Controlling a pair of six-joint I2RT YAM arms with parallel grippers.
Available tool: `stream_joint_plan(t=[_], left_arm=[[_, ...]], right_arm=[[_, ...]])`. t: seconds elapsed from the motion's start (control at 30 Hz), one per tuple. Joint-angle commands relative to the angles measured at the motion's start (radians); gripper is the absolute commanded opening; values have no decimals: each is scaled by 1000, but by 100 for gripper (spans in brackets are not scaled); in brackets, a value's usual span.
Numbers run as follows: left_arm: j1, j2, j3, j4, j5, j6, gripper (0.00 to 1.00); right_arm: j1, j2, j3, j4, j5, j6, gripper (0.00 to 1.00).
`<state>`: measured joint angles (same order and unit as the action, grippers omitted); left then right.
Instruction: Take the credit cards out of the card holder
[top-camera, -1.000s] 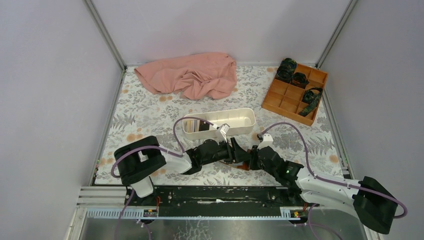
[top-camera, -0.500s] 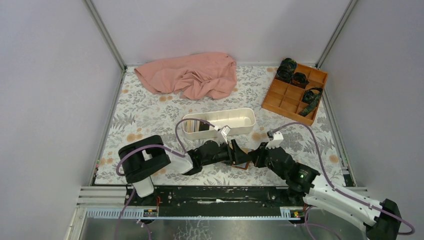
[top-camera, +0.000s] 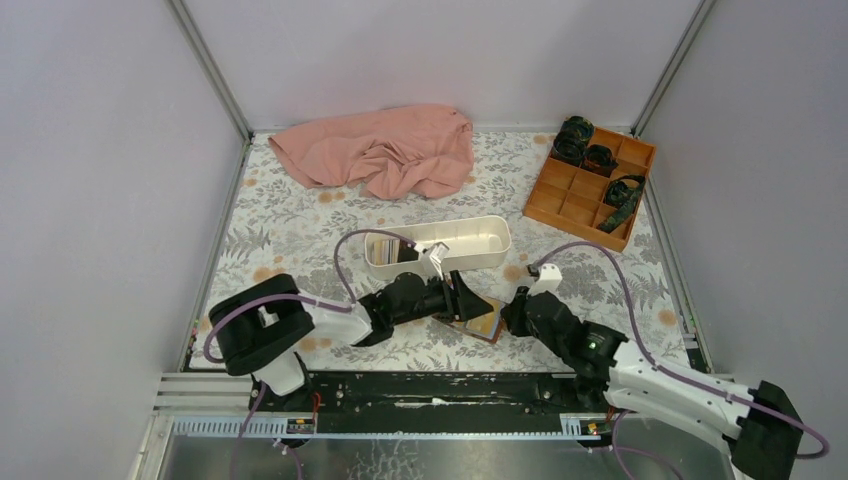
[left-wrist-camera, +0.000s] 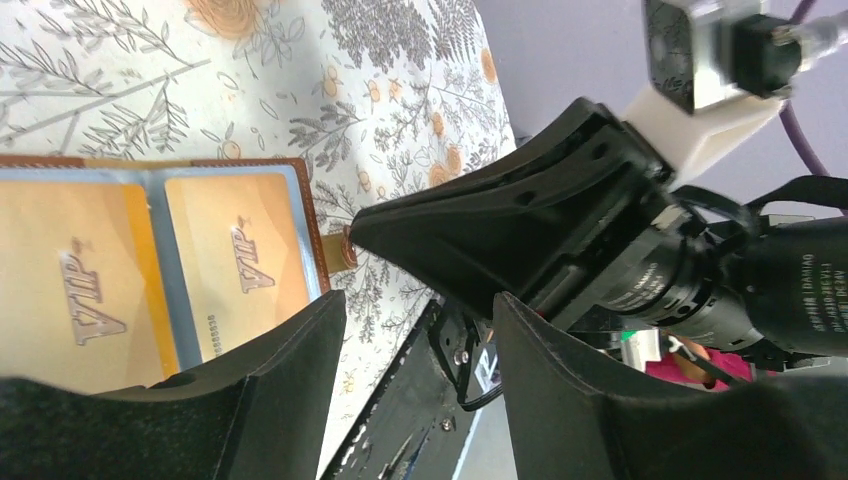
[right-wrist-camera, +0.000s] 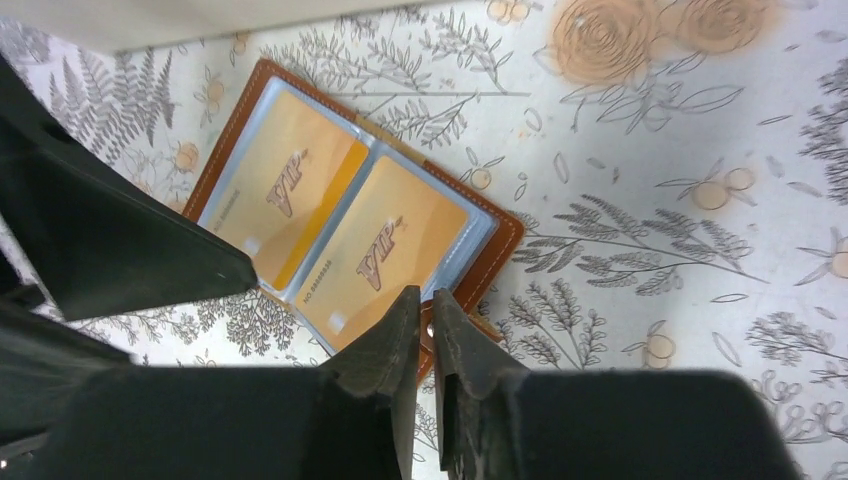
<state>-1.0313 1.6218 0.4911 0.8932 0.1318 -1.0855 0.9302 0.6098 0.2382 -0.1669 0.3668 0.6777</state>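
left jaws wide; right jaws barely parted over card holder (right-wrist-camera: 352, 216)

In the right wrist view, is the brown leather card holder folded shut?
No, the brown leather card holder lies open, two yellow-orange cards showing inside.

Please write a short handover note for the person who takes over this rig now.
Left gripper: open, empty, by the card holder.
Right gripper: nearly closed at the holder's snap tab; grip unclear.
Holder lies open and flat; two yellow credit cards sit in its sleeves.
Done: some cards seem to lie in the white tray.
Left: pull out the two yellow ones.
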Motion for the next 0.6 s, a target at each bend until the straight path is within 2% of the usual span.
stream_joint_plan(t=[0.0,0.03,0.07,0.3,0.57], left_arm=[[24,-70,-4,-115,-18,90,63],[26,-75,6,-148,-14,105,63],[26,-78,25,-191,-12,122,63],[28,-33,62,-271,7,148,66],[29,35,94,-323,-4,145,70]], right_arm=[[4,86,2,171,-41,5,10],[4,115,-8,200,-40,6,3],[4,136,-13,225,-40,9,0],[4,227,-51,300,-64,24,0],[4,160,-91,265,-13,27,0]])
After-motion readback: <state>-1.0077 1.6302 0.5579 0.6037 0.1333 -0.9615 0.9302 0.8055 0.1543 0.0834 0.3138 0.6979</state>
